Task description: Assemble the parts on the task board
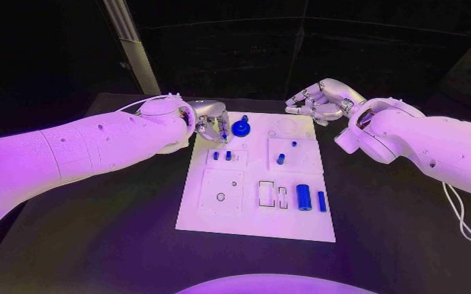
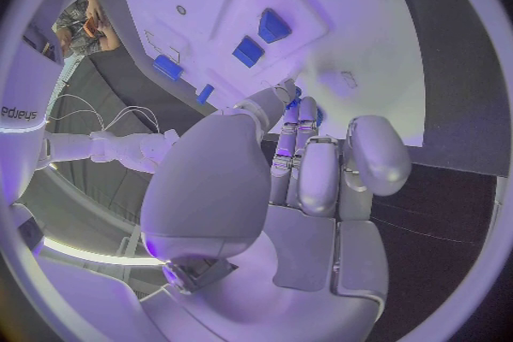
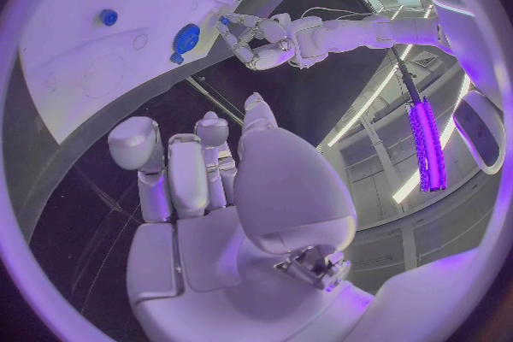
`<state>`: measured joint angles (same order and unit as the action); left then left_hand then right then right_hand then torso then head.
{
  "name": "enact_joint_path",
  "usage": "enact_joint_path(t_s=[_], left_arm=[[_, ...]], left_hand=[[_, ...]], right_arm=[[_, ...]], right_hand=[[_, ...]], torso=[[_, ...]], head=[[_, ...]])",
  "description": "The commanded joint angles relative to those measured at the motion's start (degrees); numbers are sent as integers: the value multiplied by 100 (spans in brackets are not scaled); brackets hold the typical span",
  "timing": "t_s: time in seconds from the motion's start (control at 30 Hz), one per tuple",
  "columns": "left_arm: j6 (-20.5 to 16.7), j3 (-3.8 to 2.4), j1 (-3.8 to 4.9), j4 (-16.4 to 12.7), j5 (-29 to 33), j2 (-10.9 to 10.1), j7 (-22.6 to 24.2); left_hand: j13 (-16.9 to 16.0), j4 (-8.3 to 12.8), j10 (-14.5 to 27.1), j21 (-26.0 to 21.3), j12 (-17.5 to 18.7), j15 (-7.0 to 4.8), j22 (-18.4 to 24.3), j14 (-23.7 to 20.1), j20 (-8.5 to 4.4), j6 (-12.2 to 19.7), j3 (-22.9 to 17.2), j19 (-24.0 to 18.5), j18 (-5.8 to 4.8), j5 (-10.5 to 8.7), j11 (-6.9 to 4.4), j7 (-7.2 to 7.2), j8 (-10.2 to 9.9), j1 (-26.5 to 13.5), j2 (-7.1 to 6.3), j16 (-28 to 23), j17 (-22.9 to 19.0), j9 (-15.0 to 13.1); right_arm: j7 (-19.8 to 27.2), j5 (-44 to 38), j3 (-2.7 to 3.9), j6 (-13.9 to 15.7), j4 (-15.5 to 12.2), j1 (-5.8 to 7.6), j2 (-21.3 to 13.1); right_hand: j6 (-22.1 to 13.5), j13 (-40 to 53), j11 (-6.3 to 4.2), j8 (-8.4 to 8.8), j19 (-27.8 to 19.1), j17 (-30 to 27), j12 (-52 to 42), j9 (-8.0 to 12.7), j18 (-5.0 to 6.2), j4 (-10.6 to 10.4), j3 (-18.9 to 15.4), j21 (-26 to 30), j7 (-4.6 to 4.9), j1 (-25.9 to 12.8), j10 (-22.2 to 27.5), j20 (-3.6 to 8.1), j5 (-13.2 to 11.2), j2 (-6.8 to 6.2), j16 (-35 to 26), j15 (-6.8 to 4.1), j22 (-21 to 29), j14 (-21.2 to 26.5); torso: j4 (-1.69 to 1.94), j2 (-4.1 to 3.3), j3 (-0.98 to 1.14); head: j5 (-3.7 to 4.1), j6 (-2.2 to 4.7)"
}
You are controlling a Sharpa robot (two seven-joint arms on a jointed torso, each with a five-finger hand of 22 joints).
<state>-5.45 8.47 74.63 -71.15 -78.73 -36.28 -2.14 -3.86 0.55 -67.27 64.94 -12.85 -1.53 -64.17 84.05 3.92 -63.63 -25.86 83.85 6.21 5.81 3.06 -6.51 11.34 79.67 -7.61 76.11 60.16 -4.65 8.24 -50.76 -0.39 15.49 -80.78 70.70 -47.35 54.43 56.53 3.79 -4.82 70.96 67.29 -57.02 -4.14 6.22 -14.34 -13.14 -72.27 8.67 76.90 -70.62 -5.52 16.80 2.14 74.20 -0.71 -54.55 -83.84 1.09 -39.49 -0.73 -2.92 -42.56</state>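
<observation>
The white task board [image 1: 253, 220] lies lengthwise in the middle of the black table. At its far end sits a round blue part [image 1: 241, 128], seen too in the right wrist view [image 3: 187, 38]. My left hand [image 1: 208, 122] hovers over the board's far left corner, just beside that round part, and pinches a small blue part [image 2: 290, 103] at its fingertips. Two short blue pegs [image 1: 222, 156] stand below it. My right hand [image 1: 319, 103] hangs off the board past its far right corner, fingers loosely bent, holding nothing.
More blue parts are on the board: a peg [image 1: 281, 159] in the right middle, a thick cylinder [image 1: 304, 197] and a thin bar [image 1: 322, 201] near the right edge. Empty rectangular slots [image 1: 267, 194] lie beside them. Black table surrounds the board.
</observation>
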Motion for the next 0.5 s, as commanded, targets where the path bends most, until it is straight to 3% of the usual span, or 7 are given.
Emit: enact_joint_path(t_s=[0.03,0.5], left_arm=[[12,-2,5,-6,46,12,40],[343,12,2,20,46,89,-42]], left_hand=[[-8,4,-48,24,38,-26,-7,102,-10,-41,-42,16,-62,-26,-6,-2,-29,-76,-3,25,-7,-10],[-12,10,-75,49,53,-29,-36,99,-11,-62,-47,17,-66,-32,-11,5,-32,-88,-3,21,-24,-14]], right_arm=[[45,-19,3,-23,-2,11,6],[44,-25,3,-26,-3,11,18]], right_hand=[[-43,6,-11,-38,-16,7,-38,-10,67,-5,-23,18,4,-9,13,2,28,49,-15,-4,-7,-164],[-43,6,-11,-38,-16,7,-38,-10,67,-5,-23,18,4,-9,13,2,28,49,-15,-4,-7,-164]], torso=[[-2,4,3],[1,3,1]], head=[[4,-8],[-4,-15]])
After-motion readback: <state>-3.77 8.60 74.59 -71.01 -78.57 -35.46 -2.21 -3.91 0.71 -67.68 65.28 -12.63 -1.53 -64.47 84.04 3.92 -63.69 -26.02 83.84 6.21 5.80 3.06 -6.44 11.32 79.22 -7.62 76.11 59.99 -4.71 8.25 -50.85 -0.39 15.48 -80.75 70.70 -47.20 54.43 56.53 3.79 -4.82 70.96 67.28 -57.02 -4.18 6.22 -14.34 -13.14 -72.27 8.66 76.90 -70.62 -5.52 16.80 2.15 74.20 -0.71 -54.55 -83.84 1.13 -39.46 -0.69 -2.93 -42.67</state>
